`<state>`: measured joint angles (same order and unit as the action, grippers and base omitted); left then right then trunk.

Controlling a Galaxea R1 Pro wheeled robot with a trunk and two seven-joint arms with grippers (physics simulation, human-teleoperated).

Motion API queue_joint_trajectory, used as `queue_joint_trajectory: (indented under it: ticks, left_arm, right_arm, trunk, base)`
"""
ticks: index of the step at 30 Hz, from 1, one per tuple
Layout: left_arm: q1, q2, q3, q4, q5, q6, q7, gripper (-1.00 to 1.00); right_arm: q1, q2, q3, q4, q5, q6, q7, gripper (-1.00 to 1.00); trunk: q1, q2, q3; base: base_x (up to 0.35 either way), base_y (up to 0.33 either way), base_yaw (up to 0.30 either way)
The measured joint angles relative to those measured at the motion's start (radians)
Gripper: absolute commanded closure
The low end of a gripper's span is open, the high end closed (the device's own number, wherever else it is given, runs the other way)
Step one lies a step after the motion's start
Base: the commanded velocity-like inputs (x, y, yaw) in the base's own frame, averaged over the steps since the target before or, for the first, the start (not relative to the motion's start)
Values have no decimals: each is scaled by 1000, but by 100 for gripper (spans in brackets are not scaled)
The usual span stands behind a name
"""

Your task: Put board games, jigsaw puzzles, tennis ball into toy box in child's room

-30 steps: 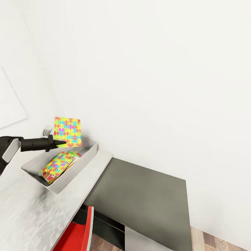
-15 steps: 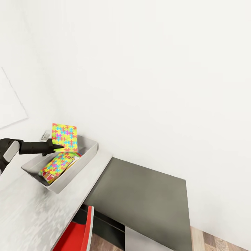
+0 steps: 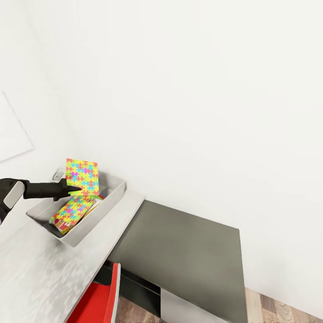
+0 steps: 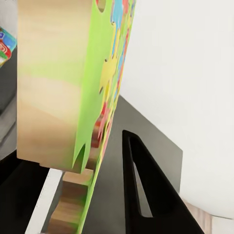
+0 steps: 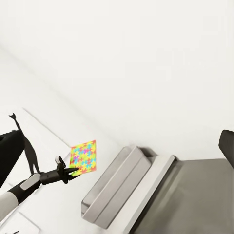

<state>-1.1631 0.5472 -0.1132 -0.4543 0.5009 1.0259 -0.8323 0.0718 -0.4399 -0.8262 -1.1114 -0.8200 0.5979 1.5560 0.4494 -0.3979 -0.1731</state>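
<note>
My left gripper is shut on the lower edge of a jigsaw puzzle, holding the board nearly upright just above the far end of the toy box. Another jigsaw puzzle lies flat inside the box on top of a board game whose red corner shows. In the left wrist view the held puzzle shows edge-on with its wooden back, next to one black finger. The right wrist view shows the same puzzle over the toy box from afar. Of the right gripper, a dark finger shows at the picture's edge.
The toy box stands on the pale grey table against the white wall. The dark grey corner section lies to the right. A red chair is tucked under the table's near edge. A black silhouette print hangs on the wall.
The left gripper has lowered the puzzle and drawn it slightly left, closer to the toy box. Over the last half second it has barely moved.
</note>
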Motion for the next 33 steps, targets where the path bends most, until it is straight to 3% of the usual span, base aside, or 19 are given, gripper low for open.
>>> queue_joint_trajectory:
  ticks: [17, 33]
  left_arm:
    - [0, 7, 10, 7, 5, -2, 1, 100]
    - [0, 7, 104, 9, 12, 5, -3, 100]
  right_arm:
    - [0, 0, 0, 0, 2, -2, -1, -100]
    - [0, 0, 0, 0, 2, -3, -2, -100]
  trunk:
    - [0, 0, -28]
    - [0, 0, -54]
  base:
    - [0, 0, 0]
    - [0, 0, 0]
